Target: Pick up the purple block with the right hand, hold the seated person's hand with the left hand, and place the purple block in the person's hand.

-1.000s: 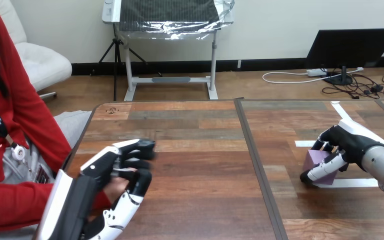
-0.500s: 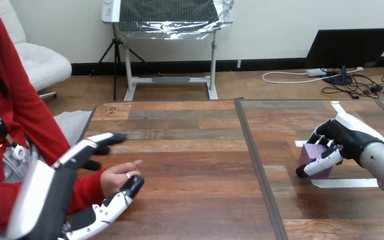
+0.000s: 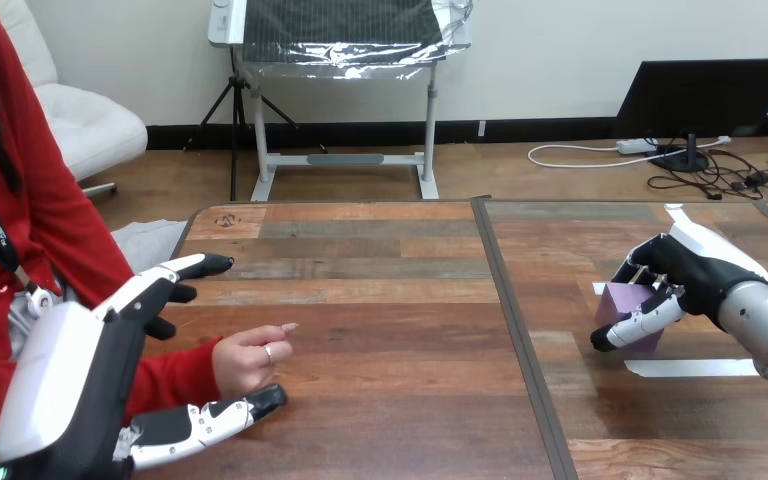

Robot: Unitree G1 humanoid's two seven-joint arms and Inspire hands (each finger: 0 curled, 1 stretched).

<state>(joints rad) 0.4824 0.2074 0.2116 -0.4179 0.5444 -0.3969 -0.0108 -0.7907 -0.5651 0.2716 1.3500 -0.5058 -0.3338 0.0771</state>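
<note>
**Left hand.** The robot's left hand (image 3: 100,345) sits at the near left corner of the wooden table (image 3: 390,300). It is released. Its fingers (image 3: 175,275) extend mainly to the right and slightly toward the far side, and its thumb (image 3: 205,422) extends straight along the near side. The two form a wide, open span.

**Person's hand.** The person's hand (image 3: 248,358) rests on the table inside that span, loosely curled, with one finger pointing toward the table's middle. The left hand's fingers stand apart from it on the far side. The thumb lies just beside it on the near side; whether they touch cannot be told. No part of the left hand is curled round the person's hand. The red sleeve (image 3: 165,378) runs back from the wrist behind the robot's palm.

**Right hand.** The robot's right hand (image 3: 698,272) is over the right half of the table and is grasping the purple block (image 3: 622,302). Its fingers curl over the block's far and top sides, and its thumb (image 3: 640,320) crosses the near face.

**Purple block.** The block is in the right hand, well apart from the person's hand, to the right of the seam (image 3: 508,300) between the two tabletops. Whether its base touches the table cannot be told.

**Table markings.** A white tape strip (image 3: 688,367) lies on the table just near of the block.
</note>
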